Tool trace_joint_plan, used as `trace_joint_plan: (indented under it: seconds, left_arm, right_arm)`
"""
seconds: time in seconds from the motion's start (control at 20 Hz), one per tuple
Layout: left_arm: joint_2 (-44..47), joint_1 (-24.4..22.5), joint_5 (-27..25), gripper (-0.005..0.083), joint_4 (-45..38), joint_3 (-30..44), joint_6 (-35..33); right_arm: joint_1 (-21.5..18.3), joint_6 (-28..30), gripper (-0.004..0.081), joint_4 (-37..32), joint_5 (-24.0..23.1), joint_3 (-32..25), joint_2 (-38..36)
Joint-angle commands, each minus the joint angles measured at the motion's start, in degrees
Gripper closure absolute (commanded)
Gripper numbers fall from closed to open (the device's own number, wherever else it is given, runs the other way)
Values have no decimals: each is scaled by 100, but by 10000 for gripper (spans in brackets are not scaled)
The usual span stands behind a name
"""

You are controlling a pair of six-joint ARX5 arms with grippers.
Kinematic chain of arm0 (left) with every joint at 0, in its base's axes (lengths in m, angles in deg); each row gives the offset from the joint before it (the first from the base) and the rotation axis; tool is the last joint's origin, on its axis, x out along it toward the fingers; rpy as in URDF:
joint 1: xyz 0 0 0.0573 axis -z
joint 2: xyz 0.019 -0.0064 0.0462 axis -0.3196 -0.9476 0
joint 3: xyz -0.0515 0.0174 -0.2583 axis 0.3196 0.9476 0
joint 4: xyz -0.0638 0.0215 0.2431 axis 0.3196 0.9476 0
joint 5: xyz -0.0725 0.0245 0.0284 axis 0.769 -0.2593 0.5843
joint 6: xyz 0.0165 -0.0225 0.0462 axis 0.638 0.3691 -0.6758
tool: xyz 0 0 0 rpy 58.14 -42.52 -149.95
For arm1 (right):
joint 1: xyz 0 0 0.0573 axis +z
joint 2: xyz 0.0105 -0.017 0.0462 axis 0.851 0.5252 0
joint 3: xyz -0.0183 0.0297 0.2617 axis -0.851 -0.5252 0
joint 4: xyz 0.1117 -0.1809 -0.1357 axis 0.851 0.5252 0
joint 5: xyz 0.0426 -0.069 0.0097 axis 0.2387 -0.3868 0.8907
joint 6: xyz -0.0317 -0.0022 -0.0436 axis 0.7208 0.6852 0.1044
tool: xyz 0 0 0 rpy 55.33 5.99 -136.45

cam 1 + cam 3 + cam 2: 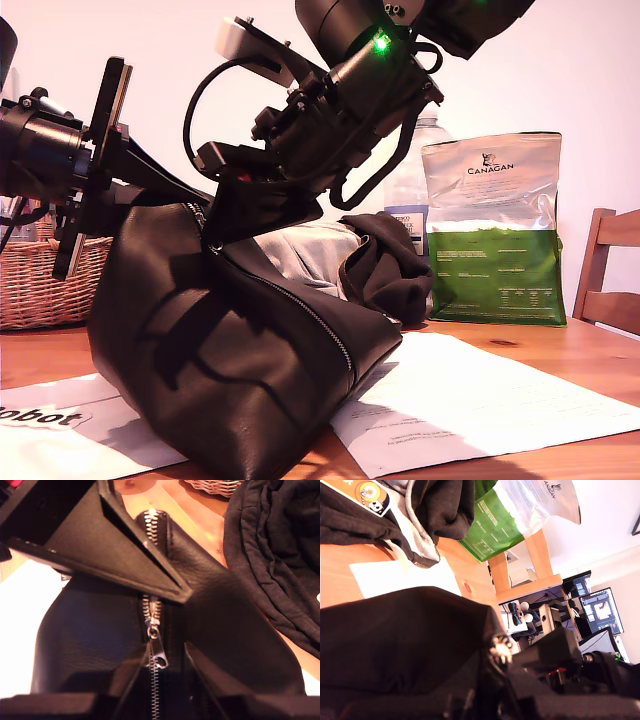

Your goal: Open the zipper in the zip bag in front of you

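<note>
- Exterior view: bag (230,370) stands on the worktop (560,350), both arms at its top; a foil pouch (495,230) stands behind, towards the view's right.
- First wrist view: my first hand (502,652) is at the bag's edge (410,640); its grip I cannot tell.
- Second wrist view: my second hand (165,662) stands narrowly parted astride the zipper (152,615), the pull tab (159,655) between its fingers, contact unclear.

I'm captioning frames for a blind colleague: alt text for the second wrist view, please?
A silver zipper runs along a dark leather bag, its pull tab between my second gripper's open jaws. Another black gripper presses the bag farther along; dark cloth lies beside.
</note>
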Motion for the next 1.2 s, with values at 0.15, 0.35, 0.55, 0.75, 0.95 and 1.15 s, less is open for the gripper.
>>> trace_joint_plan:
  seconds: [0.15,0.35,0.55,0.75,0.95,1.15]
  left_arm:
    - [13,-11,24,798,-199,9,35]
    - [13,-11,-37,798,-199,9,35]
    - [13,-11,-42,798,-210,9,79]
    - [13,-11,-85,798,-210,9,79]
    - [13,-11,-85,798,-210,9,79]
    - [13,-11,-101,798,-210,9,79]
  right_arm:
    - [83,-13,607,-13,-7,26,140]
    - [258,157,592,-48,-225,26,140]
    - [328,225,587,31,-518,26,140]
    - [385,225,558,184,-503,26,140]
    - [439,225,558,166,-529,26,140]
    - [540,225,559,166,-590,26,140]
